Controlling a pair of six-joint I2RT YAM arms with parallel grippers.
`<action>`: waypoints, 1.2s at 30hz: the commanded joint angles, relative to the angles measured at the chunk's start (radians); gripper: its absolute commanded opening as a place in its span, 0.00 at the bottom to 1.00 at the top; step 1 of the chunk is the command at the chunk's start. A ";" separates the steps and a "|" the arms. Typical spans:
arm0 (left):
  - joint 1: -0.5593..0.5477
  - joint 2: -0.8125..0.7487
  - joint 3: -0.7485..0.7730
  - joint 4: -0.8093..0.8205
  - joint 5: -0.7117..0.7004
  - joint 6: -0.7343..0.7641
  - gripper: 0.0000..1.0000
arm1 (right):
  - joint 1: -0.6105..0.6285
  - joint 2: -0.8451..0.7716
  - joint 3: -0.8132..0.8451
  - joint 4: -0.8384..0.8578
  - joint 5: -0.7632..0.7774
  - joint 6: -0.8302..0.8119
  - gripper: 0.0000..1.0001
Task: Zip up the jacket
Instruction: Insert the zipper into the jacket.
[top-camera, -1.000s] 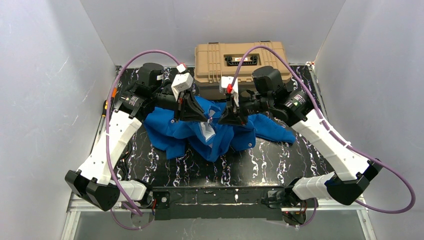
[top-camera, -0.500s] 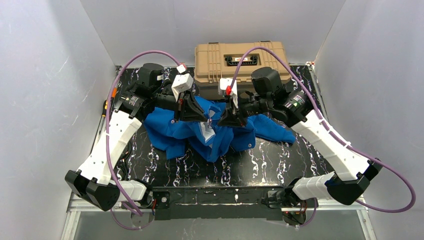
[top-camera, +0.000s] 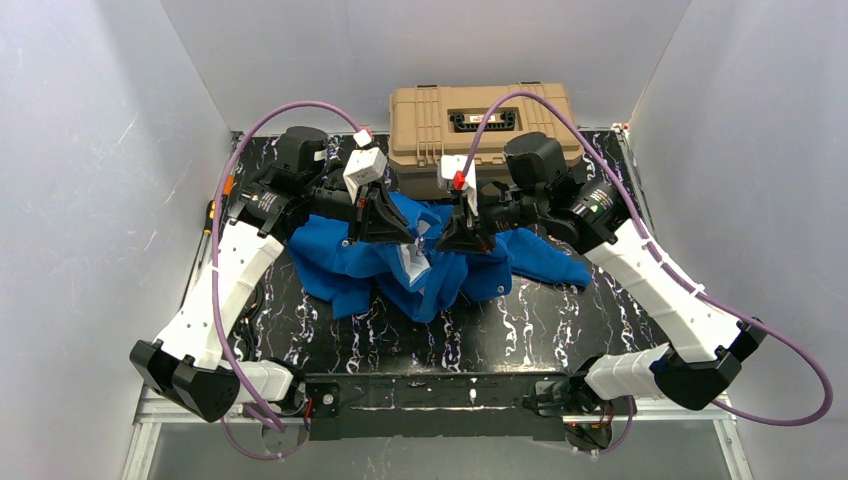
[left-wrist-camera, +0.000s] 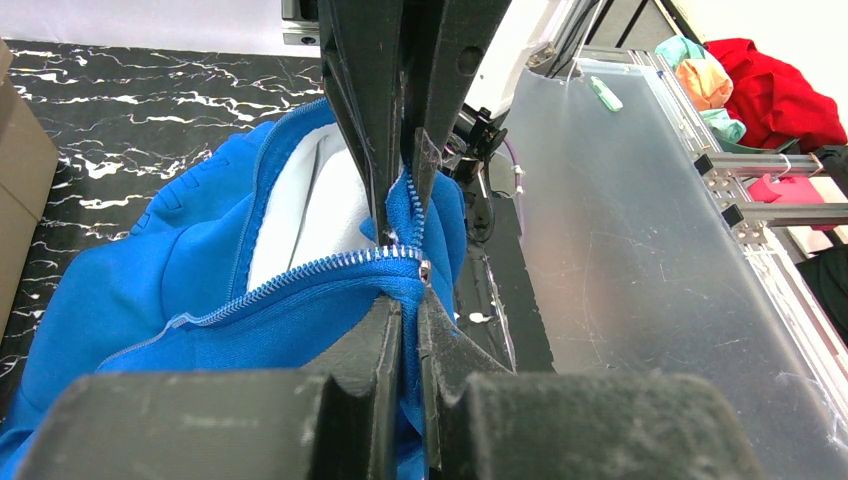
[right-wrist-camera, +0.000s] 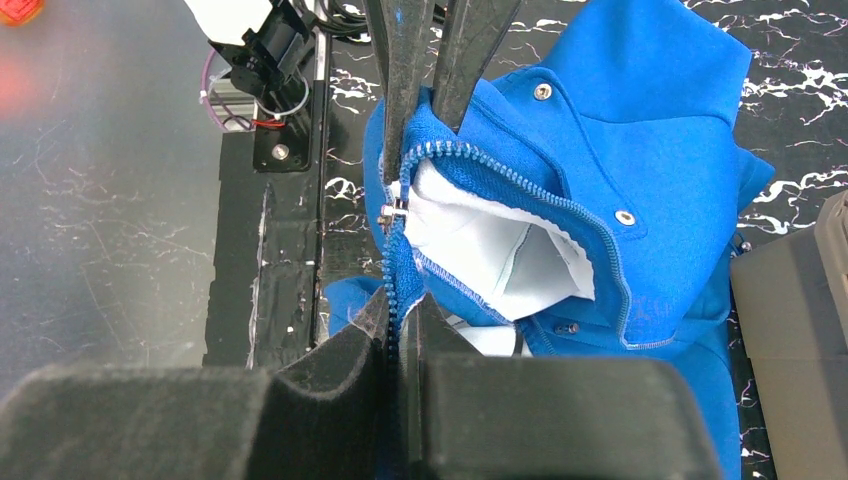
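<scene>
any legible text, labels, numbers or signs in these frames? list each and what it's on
No text can be read in any view.
Small mark by the handle of the tan case: too blurred to read.
The jacket: no print or label shows, and its snaps are too small to tell any marking.

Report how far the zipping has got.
Done: the left gripper and right gripper are each clamped on the jacket at its front edge. In hand: the slider sits on the teeth, and only a short stretch below it looks closed. Left: the rest gapes, showing pale lining, so nearly the whole zip is undone.
</scene>
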 joint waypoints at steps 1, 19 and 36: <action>-0.001 -0.030 0.003 -0.012 0.033 0.014 0.00 | 0.009 -0.013 0.056 0.024 -0.018 0.004 0.01; -0.005 -0.032 0.007 -0.043 0.035 0.046 0.00 | 0.009 -0.010 0.060 0.027 0.020 0.016 0.01; -0.040 -0.035 0.023 -0.172 -0.087 0.260 0.00 | 0.009 0.014 0.076 0.000 0.013 0.093 0.01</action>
